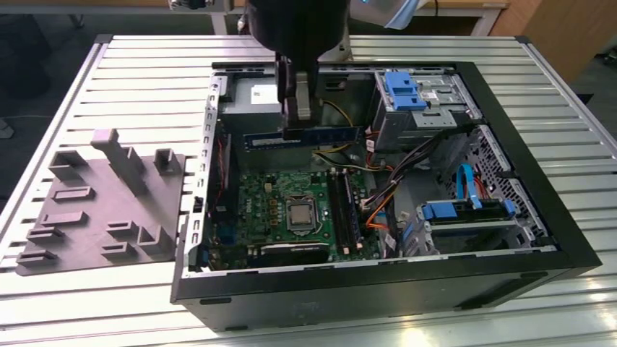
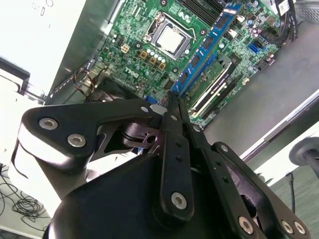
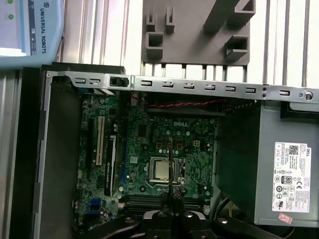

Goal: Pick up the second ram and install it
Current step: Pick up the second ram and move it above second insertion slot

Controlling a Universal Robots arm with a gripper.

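1. Gripper (image 1: 299, 129): black two-finger hand on the arm, over the open computer case; fingers pressed together on item 2, seen in both wrist views (image 2: 173, 102) (image 3: 172, 201)

2. Second ram (image 1: 333, 135): long blue stick with a row of black chips, pinched by its flat faces near mid-length. It is held level with its long edge down, with both ends sticking out past the fingers. In the second wrist view it (image 2: 205, 47) runs out from the fingertips above the board, clear of any slot. In the first wrist view it (image 3: 170, 159) shows edge-on as a thin dark line.

3. Motherboard (image 1: 270, 195): green, flat on the case floor below the gripper (image 2: 137, 55) (image 3: 149, 134)

4. Processor (image 2: 170, 40): square, silver, on the board below the held stick (image 1: 300, 215) (image 3: 160, 171)

5. Expansion card: green, standing in a slot just beside the line of item 2 and under it

6. Power supply (image 3: 286, 164): grey box with a label, inside the case beside the gripper

7. Cables (image 1: 381, 210): orange and mixed bundle, past the memory slots

8. Blue latches (image 1: 403, 90): on the drive cage, farther along the case

9. Case (image 1: 386, 278): black tower on its side, panel off, surrounding items 3 to 8

10. Grey tray (image 1: 97, 210): raised blocks, outside the case wall, well apart from the gripper (image 3: 199, 30)

11. Table (image 1: 126, 72): slatted metal, carrying the case and tray
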